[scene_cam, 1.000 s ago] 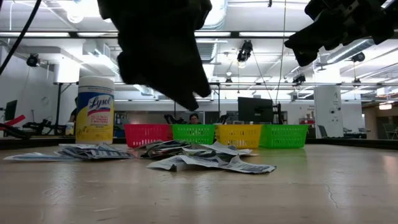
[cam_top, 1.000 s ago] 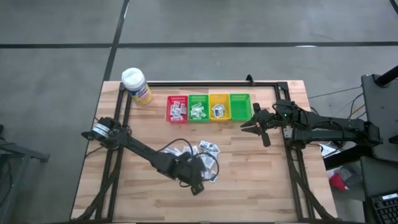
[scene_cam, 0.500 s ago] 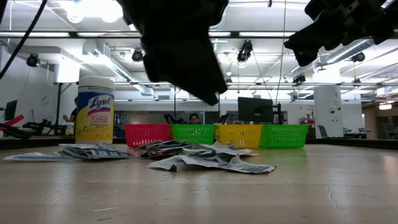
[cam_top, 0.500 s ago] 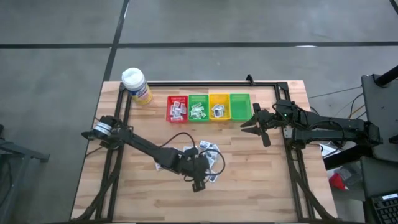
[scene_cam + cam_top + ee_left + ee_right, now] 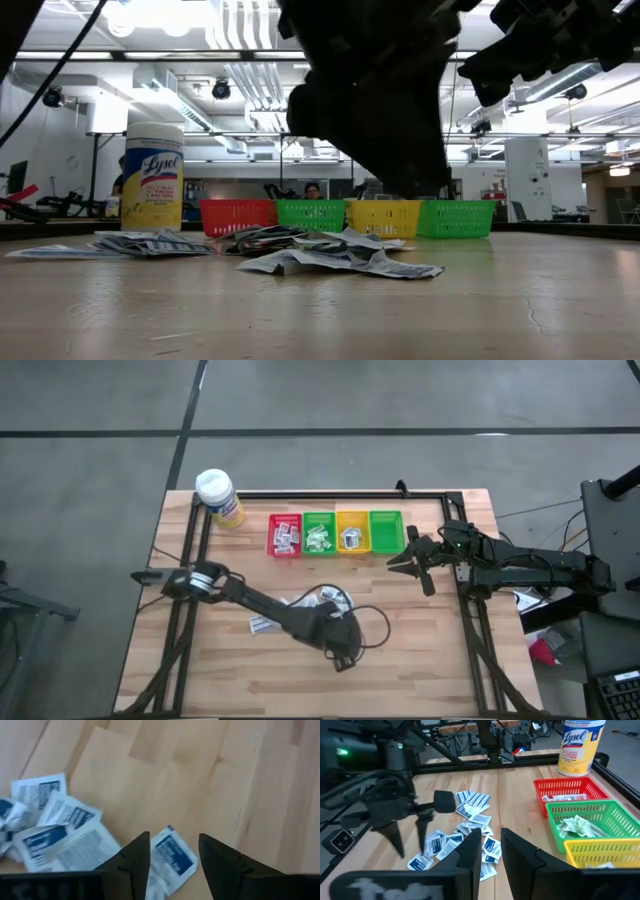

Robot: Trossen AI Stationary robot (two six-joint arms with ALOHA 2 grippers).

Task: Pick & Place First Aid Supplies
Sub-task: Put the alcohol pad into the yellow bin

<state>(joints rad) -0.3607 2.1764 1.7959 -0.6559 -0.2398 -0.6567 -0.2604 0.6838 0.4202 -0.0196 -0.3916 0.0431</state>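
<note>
The first aid supplies, small white sachets with blue and grey print, lie in a loose pile [image 5: 325,598] [image 5: 470,820] flat on the wooden table. My left gripper [image 5: 172,840] [image 5: 411,851] hovers open over the pile's near right fringe and points steeply down. One blue-printed sachet [image 5: 172,857] lies on the table below the gap between its fingers, untouched. My right gripper [image 5: 397,560] [image 5: 490,832] waits in the air near the right-hand green bin [image 5: 386,530], slightly open, with nothing between its fingers.
Four bins stand in a row at the far side: red [image 5: 285,533], green [image 5: 319,532], yellow [image 5: 352,530] and the right-hand green one; the first three hold sachets. A yellow wipes bottle [image 5: 219,497] stands at the far left. One stray sachet [image 5: 262,625] lies left of the pile.
My left gripper has travelled toward the table's right edge, along the near side of the pile, staying open and above the table. The sachets have not moved.
</note>
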